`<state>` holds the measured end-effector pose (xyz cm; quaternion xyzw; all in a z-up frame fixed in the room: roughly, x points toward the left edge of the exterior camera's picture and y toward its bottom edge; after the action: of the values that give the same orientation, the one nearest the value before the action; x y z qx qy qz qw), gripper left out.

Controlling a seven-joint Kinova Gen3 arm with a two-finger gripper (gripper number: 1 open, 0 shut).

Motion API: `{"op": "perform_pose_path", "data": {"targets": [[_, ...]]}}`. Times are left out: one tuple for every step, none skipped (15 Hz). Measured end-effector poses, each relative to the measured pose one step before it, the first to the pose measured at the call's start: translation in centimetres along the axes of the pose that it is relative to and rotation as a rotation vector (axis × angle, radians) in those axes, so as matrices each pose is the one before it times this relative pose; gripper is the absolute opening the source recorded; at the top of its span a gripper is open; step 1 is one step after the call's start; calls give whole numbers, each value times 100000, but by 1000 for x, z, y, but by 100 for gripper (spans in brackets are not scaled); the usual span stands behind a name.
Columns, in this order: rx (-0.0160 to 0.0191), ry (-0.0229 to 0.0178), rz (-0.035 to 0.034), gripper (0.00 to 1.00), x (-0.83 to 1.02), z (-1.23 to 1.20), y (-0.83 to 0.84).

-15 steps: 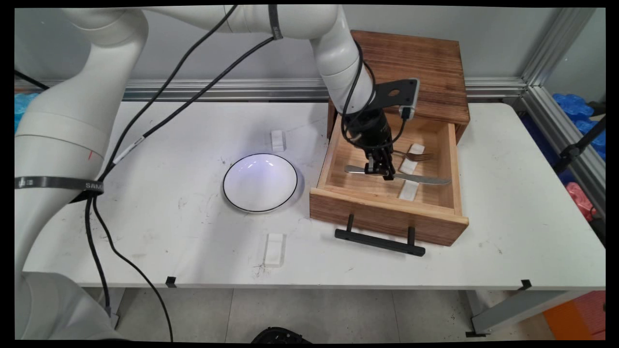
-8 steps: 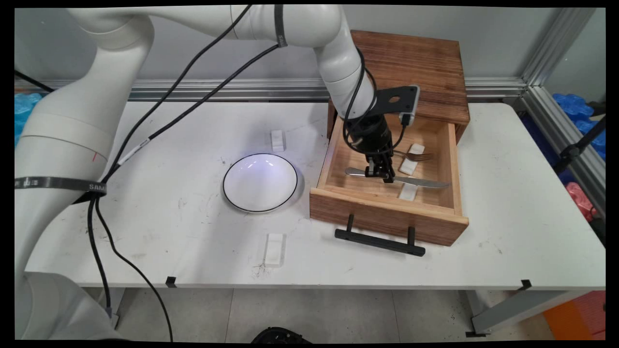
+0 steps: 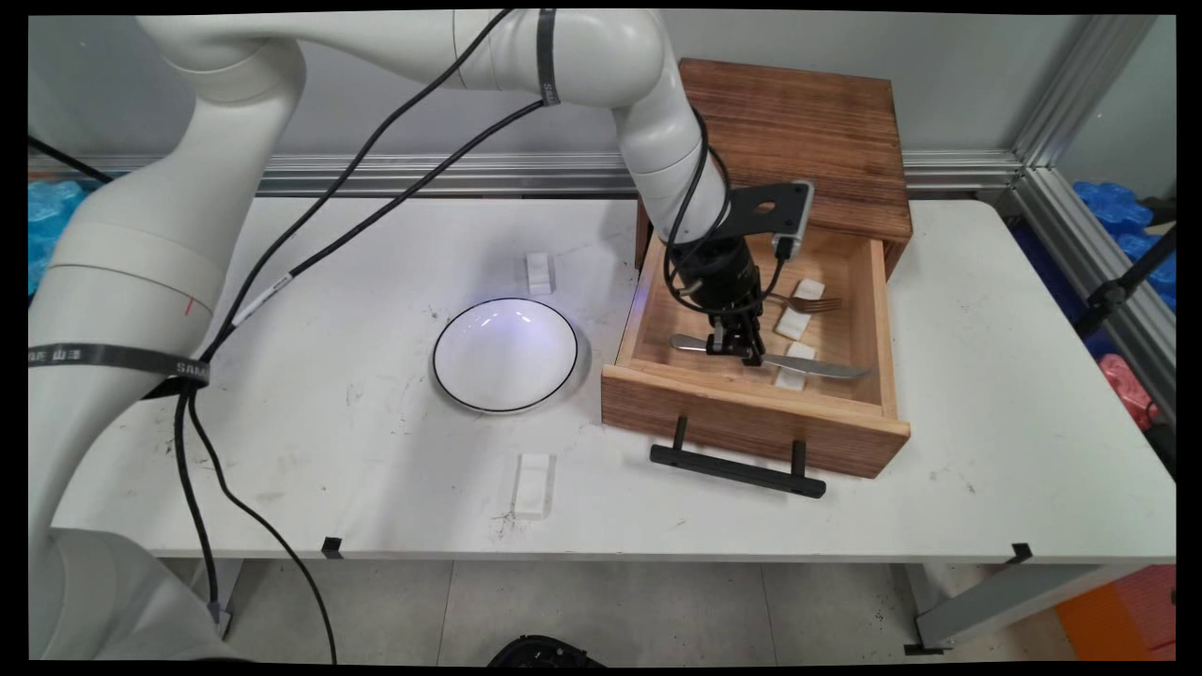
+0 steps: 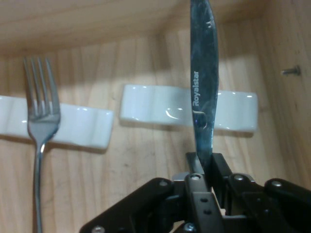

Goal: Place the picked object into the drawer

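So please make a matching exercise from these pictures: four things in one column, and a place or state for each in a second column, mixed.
Things:
1. knife
2. fork
3. bowl
4. drawer

Places or states:
A. on the table, left of the drawer
B. pulled open
C. clamped in the gripper
D. tines lying on a white rest

Pairs: 1-C, 2-D, 3-A, 4-B

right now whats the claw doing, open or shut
Claw: shut on the knife, gripping it inside the open wooden drawer, its blade over a white rest.
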<state>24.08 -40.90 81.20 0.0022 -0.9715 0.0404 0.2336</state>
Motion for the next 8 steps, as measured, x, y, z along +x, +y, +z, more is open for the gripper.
{"op": "perform_pose_path", "data": {"targets": [[-190, -42, 206, 0, -75, 105, 73], [-208, -48, 262, 0, -75, 122, 79], [-197, -30, 208, 0, -68, 113, 72], [-146, -31, 183, 0, -48, 94, 55], [-78, -8, 107, 0, -31, 62, 32], [-74, -3, 157, 0, -49, 81, 42], [-40, 20, 98, 0, -26, 54, 22], [-14, 10, 169, 0, -38, 78, 20]]}}
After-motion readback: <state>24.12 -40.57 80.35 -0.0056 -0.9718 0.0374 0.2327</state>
